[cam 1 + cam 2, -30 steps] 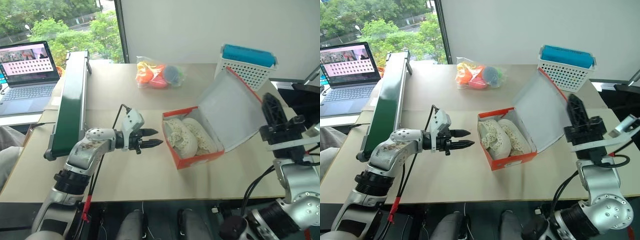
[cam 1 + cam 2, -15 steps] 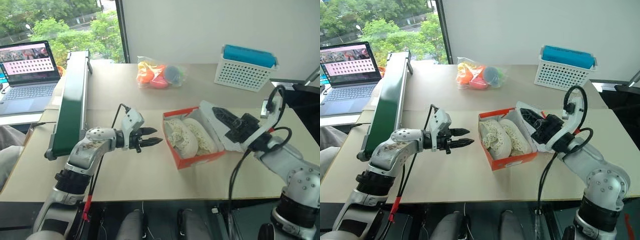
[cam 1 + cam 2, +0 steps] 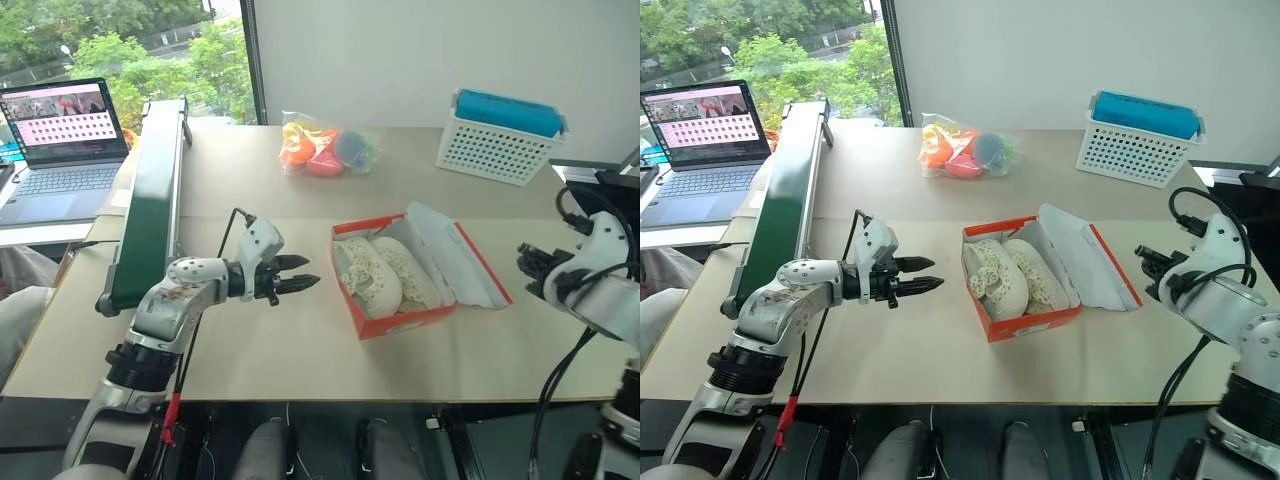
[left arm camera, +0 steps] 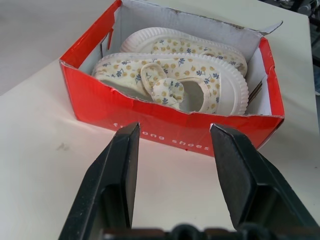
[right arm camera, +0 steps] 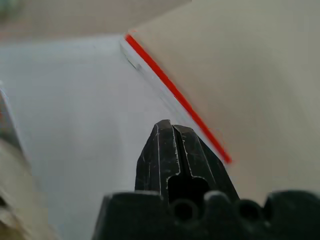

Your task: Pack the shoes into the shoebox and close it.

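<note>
Since a second ago the right gripper (image 3: 1143,262) has swung down and out to the right of the shoebox (image 3: 1025,325), and the lid (image 3: 1092,265), which then stood propped up at a steep angle, now lies folded back almost flat on the table (image 3: 940,370), white inner face up, red edge showing along its outer side. That gripper's two black fingers (image 5: 175,150) are pressed together with nothing between them; it sits off the lid's outer edge, and whether it touches the cardboard cannot be told.

Nearest the robot, the left gripper (image 3: 310,281) hovers low over the table just left of the box, pointing at its red left wall, jaws roughly half apart and empty. From the left wrist view the box's long red side faces the gripper.

Both shoes (image 4: 175,82) lie inside the shoebox side by side, cream with small yellow and blue flower print and ridged white soles, filling the white interior; the box is open.

Along the table's left edge runs a dark green conveyor belt (image 3: 150,200), with an open laptop (image 3: 62,140) beyond it on a separate surface. Farther back, a clear bag of orange, pink and blue toys (image 3: 965,152) sits near the table's rear, and a white perforated basket (image 3: 1132,145) with a blue top stands at the far right corner
</note>
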